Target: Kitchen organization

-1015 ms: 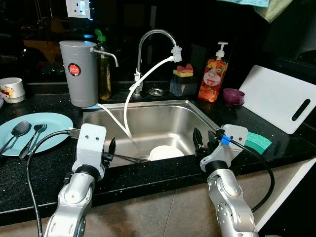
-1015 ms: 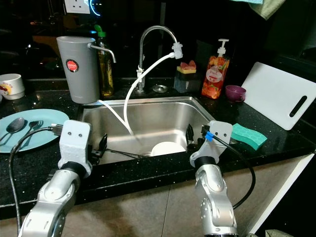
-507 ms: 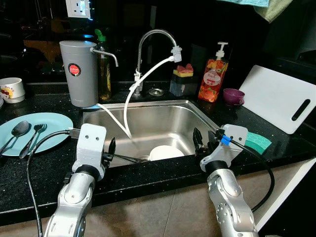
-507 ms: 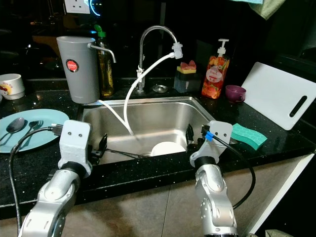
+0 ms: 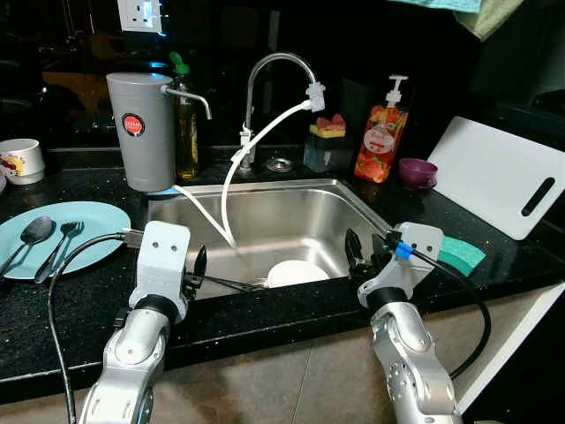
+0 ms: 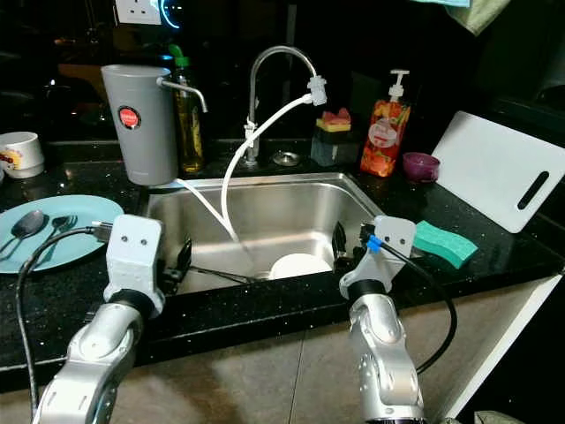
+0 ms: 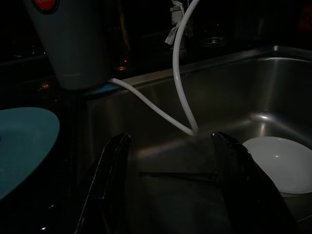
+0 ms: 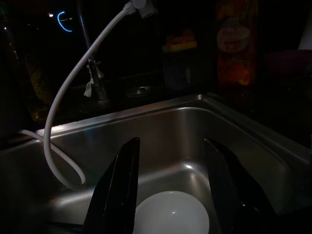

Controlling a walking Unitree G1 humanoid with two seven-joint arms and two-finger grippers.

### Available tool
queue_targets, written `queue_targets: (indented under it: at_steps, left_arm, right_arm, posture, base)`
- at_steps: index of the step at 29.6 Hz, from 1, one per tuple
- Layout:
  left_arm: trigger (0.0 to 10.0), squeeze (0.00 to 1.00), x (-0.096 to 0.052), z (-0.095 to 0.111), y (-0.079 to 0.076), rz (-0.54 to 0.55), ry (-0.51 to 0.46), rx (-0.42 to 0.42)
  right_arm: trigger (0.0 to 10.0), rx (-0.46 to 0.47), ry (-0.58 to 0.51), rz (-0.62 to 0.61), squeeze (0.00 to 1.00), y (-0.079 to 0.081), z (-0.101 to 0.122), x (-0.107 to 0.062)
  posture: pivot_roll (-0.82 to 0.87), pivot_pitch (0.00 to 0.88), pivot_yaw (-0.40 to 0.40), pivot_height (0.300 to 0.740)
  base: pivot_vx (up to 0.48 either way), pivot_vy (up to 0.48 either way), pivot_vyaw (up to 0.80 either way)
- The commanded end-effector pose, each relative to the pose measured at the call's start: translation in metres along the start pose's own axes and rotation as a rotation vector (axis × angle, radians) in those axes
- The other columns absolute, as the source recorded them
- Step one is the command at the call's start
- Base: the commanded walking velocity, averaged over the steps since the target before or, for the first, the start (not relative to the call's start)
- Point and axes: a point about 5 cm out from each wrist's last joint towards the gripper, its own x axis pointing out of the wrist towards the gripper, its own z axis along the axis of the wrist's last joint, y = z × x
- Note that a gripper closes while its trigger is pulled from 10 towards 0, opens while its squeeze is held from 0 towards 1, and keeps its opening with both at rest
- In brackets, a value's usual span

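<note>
A white bowl (image 5: 296,272) lies upturned on the floor of the steel sink (image 5: 265,185), near the drain. My left gripper (image 5: 201,274) hovers over the sink's front left edge, open with nothing between its fingers (image 7: 112,185). My right gripper (image 5: 365,252) hangs over the front right corner, open too, and the bowl (image 8: 170,214) lies just beyond and below it. A blue plate (image 5: 97,225) with a spoon and a fork rests on the black counter to the left. A green sponge (image 5: 461,254) lies on the counter right of my right arm.
A white hose (image 5: 228,194) loops from the faucet (image 5: 274,62) down into the sink. Behind the sink stand a grey jug (image 5: 141,132), a soap bottle (image 5: 381,132) and a purple cup (image 5: 417,172). A white cutting board (image 5: 494,177) leans at the right; a mug (image 5: 19,159) sits far left.
</note>
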Motion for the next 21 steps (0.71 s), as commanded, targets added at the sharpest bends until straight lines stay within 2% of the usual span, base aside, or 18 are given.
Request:
queue_targets:
  at_steps: [1, 21]
  left_arm:
    - [10.0, 0.00, 0.0007, 0.0002, -0.0016, -0.001, -0.001, 0.003]
    - [10.0, 0.00, 0.0010, 0.0007, -0.0008, -0.001, 0.000, 0.004]
  right_arm:
    - [10.0, -0.003, 0.013, -0.001, 0.00, -0.0006, -0.0025, 0.0009]
    - [10.0, 0.000, 0.013, -0.008, 0.00, -0.0008, -0.0028, 0.0003]
  posture:
    - [0.20, 0.027, -0.122, 0.740]
    - [0.20, 0.032, -0.117, 0.740]
  base:
    - [0.000, 0.000, 0.00]
    - [0.000, 0.000, 0.00]
